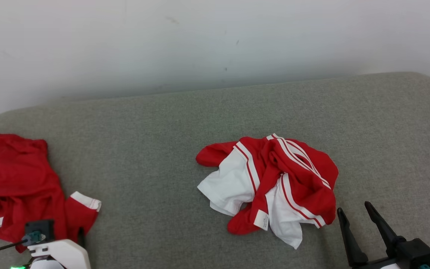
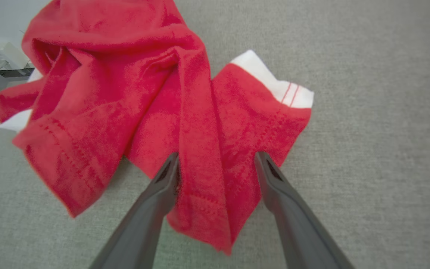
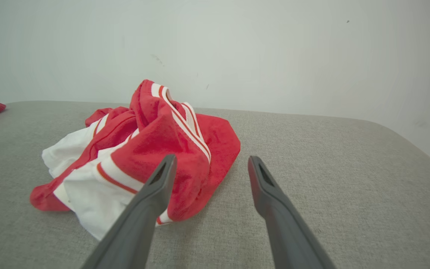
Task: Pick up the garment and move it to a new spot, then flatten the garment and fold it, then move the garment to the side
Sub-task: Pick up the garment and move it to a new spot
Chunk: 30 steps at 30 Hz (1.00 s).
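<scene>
A crumpled red and white garment (image 1: 271, 179) with striped trim lies in a heap at the middle of the grey fabric surface (image 1: 155, 127). My right gripper (image 1: 354, 208) stands open just to its near right, fingers pointing toward the heap and apart from it; in the right wrist view the garment (image 3: 144, 149) lies ahead and left of the open gripper (image 3: 212, 160). A second, mostly red garment (image 1: 13, 179) with a white cuff lies at the left edge. In the left wrist view my left gripper (image 2: 215, 158) is open over this cloth (image 2: 125, 93), a red fold lying between its fingers.
A pale wall (image 1: 215, 45) runs along the back of the surface. The surface has rounded far corners and drops off at the left and right. My left arm's white wrist (image 1: 60, 252) is at the lower left, beside the red cloth.
</scene>
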Motion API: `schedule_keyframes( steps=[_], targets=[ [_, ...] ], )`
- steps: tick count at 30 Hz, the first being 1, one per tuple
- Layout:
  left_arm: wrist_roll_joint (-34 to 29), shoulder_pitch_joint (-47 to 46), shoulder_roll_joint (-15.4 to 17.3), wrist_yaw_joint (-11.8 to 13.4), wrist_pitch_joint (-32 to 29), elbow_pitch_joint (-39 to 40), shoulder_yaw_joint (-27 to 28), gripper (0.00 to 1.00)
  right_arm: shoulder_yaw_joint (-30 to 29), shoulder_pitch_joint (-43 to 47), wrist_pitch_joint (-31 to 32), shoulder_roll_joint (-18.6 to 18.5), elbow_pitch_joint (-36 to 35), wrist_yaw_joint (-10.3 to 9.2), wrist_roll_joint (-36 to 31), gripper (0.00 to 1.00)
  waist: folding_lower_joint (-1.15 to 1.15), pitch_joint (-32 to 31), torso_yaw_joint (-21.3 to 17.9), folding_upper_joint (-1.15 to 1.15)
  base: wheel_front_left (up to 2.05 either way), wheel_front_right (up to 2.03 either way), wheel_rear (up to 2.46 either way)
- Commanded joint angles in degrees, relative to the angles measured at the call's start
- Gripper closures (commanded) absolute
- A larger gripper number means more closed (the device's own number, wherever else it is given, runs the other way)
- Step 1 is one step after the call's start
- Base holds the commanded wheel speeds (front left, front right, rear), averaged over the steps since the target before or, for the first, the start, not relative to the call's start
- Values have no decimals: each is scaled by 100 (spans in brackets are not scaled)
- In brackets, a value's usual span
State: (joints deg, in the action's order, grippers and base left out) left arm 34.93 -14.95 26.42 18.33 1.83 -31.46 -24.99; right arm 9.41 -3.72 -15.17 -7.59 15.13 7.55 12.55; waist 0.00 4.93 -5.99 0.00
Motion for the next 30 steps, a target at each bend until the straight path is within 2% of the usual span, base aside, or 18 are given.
schedule_keyframes(
  steps=[1,6,7,8,12,17,25,30],
  targets=[
    [3,-66,29,-4,-122,-131,-66,0,-6,-95,3,-31,-4,-12,-5,0,0,59,-6,0,0,0,0],
    [15,-132,53,17,-325,-535,-113,0,3,-136,3,-46,8,-12,0,0,0,141,-14,0,0,0,0],
    [56,-131,60,-11,-293,-586,-96,58,-2,-140,3,-49,5,-12,2,0,0,152,-11,0,0,0,0],
    [70,-117,75,-57,-312,-649,-109,100,-12,-143,3,-53,-1,-12,4,0,0,164,-5,0,0,0,0],
    [156,-122,118,-224,-303,-771,-82,100,-43,-143,3,-74,22,-12,4,0,0,180,58,0,0,0,0],
    [308,-92,301,-208,-71,-610,160,100,-63,-61,3,-85,61,-12,-2,0,0,82,220,0,0,0,0],
    [427,77,1011,45,-36,-214,624,100,-56,37,3,-82,59,-12,-15,0,0,-66,503,0,0,0,0],
    [474,160,1308,61,-59,-192,771,100,-37,56,3,-115,74,-12,-15,0,0,-81,583,0,0,0,0]
  ],
)
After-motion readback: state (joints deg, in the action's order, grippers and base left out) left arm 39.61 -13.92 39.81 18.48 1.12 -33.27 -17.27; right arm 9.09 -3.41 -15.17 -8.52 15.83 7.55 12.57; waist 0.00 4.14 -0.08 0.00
